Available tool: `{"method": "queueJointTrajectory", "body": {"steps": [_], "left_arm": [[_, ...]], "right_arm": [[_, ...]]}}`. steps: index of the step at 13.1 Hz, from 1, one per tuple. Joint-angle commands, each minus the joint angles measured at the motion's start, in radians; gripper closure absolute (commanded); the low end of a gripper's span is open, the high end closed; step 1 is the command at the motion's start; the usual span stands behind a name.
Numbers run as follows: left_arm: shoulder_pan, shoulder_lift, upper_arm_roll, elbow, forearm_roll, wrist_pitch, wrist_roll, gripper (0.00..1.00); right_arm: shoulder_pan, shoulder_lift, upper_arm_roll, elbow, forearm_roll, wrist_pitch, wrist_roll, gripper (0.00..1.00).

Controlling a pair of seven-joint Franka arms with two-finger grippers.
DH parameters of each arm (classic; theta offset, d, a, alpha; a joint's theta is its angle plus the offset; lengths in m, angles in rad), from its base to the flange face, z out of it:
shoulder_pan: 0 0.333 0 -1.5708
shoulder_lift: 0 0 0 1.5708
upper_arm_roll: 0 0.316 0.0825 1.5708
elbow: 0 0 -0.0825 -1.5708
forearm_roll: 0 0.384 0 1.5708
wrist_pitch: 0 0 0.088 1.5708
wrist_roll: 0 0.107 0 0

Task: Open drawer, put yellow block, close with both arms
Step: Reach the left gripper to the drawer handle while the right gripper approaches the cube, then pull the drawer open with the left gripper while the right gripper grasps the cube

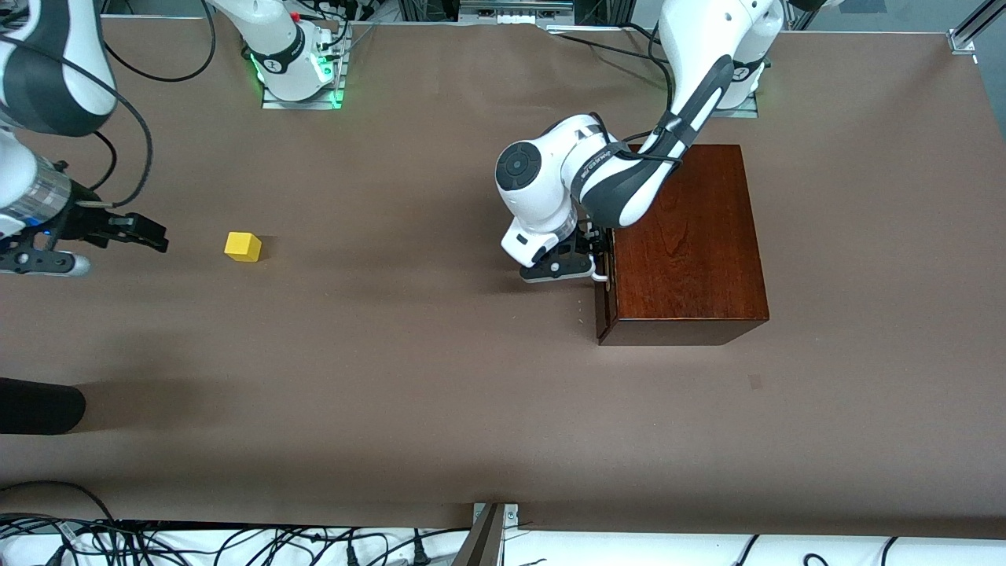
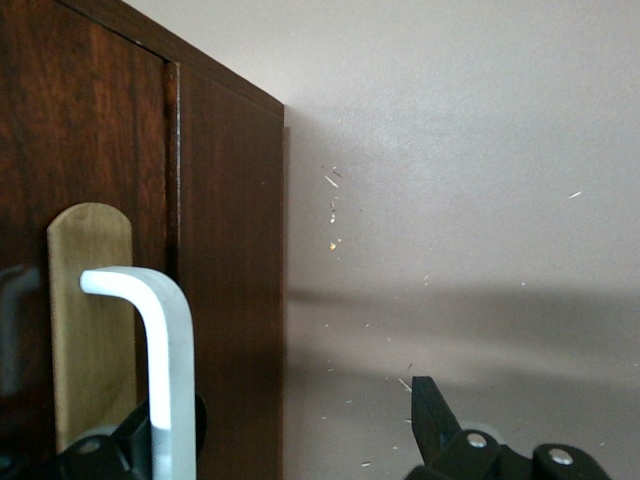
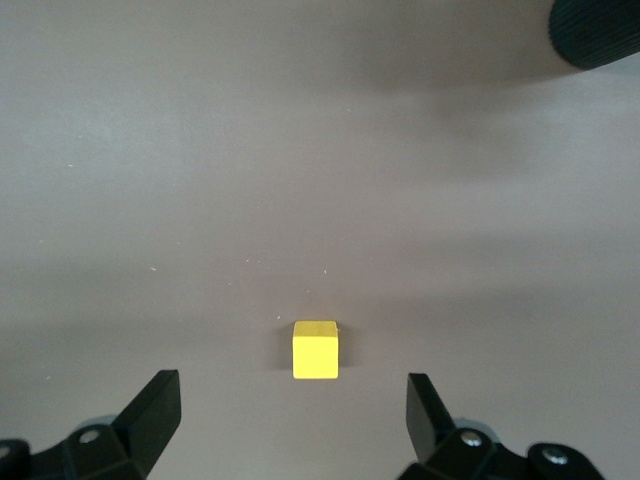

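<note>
The yellow block [image 1: 242, 246] [image 3: 316, 350] sits on the brown table toward the right arm's end. My right gripper [image 1: 149, 232] [image 3: 293, 400] hangs open high above the table near it, the cube just ahead of the gap between its fingers and untouched. The mahogany box [image 1: 684, 236] stands toward the left arm's end with its drawer [image 1: 603, 308] [image 2: 90, 150] pushed in flush. My left gripper [image 1: 588, 253] [image 2: 290, 430] is open at the drawer front. The white handle [image 1: 600, 275] [image 2: 165, 370] stands close against one finger [image 2: 115, 455], and the other finger [image 2: 432, 420] is well clear of it.
A black rounded object [image 1: 39, 405] [image 3: 595, 30] lies at the table's edge toward the right arm's end, nearer the front camera than the block. Cables [image 1: 236, 542] hang along the front edge. Bare brown table [image 1: 409, 330] stretches between block and box.
</note>
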Motion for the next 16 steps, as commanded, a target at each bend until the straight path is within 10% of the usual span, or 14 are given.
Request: {"method": "queueJointTrajectory", "body": {"steps": [1, 16], "left_arm": [[-0.009, 0.022, -0.01, 0.039, 0.013, 0.011, -0.058, 0.0], [-0.15, 0.134, -0.018, 0.236, -0.058, 0.017, -0.276, 0.0]], "right_arm": [[-0.006, -0.049, 0.007, -0.13, 0.01, 0.109, -0.005, 0.0], [-0.007, 0.082, 0.009, -0.424, 0.033, 0.56, -0.046, 0.0]]}}
